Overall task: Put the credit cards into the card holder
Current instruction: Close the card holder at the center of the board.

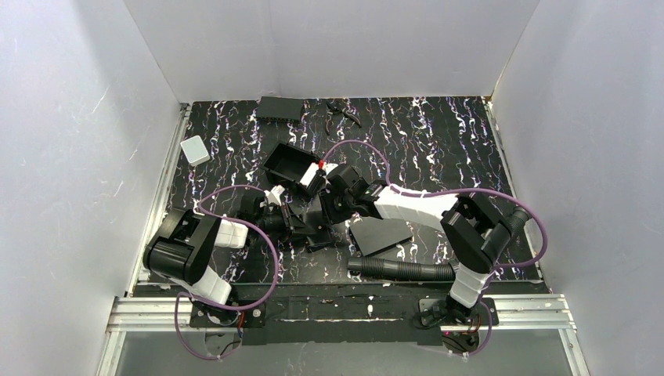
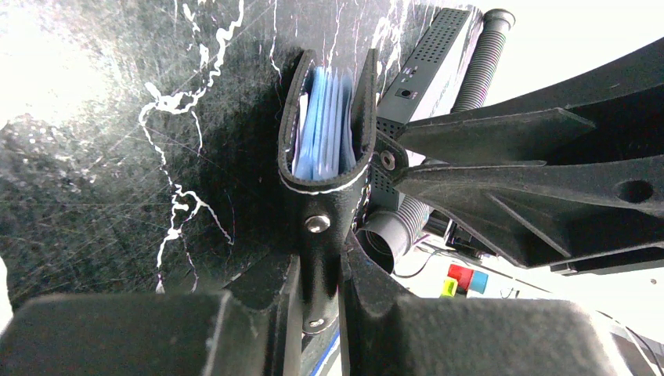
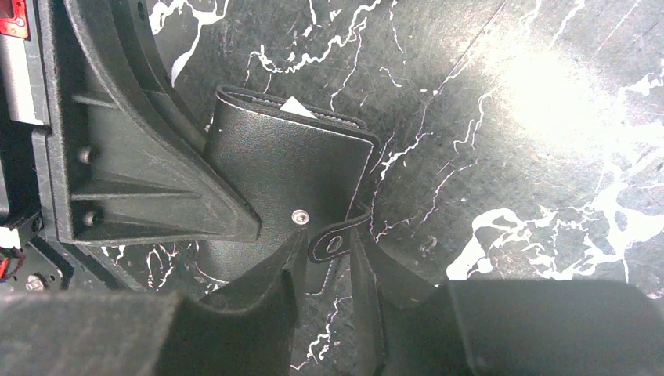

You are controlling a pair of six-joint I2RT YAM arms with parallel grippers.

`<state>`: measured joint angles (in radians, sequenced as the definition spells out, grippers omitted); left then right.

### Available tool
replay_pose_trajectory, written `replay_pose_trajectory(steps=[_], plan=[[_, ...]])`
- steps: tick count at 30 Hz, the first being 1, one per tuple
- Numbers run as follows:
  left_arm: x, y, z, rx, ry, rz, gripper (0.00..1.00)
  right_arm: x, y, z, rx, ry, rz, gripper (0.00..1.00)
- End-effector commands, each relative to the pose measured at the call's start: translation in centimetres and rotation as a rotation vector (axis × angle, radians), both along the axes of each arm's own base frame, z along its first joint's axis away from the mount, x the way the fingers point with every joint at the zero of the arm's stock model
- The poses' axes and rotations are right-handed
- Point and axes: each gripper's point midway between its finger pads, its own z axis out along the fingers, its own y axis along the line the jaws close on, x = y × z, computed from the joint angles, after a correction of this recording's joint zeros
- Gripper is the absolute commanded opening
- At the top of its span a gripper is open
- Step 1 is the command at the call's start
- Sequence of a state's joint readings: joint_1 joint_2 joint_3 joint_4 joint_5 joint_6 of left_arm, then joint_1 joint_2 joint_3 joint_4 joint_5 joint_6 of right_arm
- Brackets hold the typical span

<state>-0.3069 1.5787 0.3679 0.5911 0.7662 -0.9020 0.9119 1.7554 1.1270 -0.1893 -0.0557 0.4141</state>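
Observation:
The card holder (image 2: 327, 200) is a black leather sleeve with white stitching, held on edge above the table. Several pale-blue credit cards (image 2: 322, 117) stand inside its open mouth. My left gripper (image 2: 319, 274) is shut on the holder's riveted lower end. From the right wrist view I see the holder's (image 3: 290, 172) flat side, with a pale card corner (image 3: 296, 106) at its top. Its snap strap (image 3: 335, 241) lies between the tips of my right gripper (image 3: 329, 258), whose jaws stand apart. In the top view both grippers (image 1: 301, 222) (image 1: 327, 210) meet at mid-table.
An open black box (image 1: 290, 166) sits just behind the grippers. A flat black case (image 1: 280, 108) and a small dark tool (image 1: 343, 113) lie at the back. A white block (image 1: 195, 150) lies far left. A matte black sheet (image 1: 381, 233) and a ribbed hose (image 1: 399, 270) lie near the right arm.

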Motion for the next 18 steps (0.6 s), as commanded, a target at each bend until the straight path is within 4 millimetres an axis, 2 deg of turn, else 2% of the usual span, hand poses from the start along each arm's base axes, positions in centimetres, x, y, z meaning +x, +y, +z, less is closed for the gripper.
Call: replay_pose_trajectory(steps=[1, 12, 18], plan=[[-0.8, 0.6, -1.7, 0.061, 0.049, 0.010, 0.00, 0.7, 0.7, 1.2, 0.002, -0.032, 0.004, 0.32], [-0.8, 0.7, -1.7, 0.062, 0.049, 0.012, 0.00, 0.2, 0.9, 1.3, 0.028, -0.019, 0.015, 0.03], [-0.9, 0.7, -1.8, 0.064, 0.050, 0.011, 0.00, -0.3, 1.8, 1.3, 0.082, 0.011, 0.022, 0.01]])
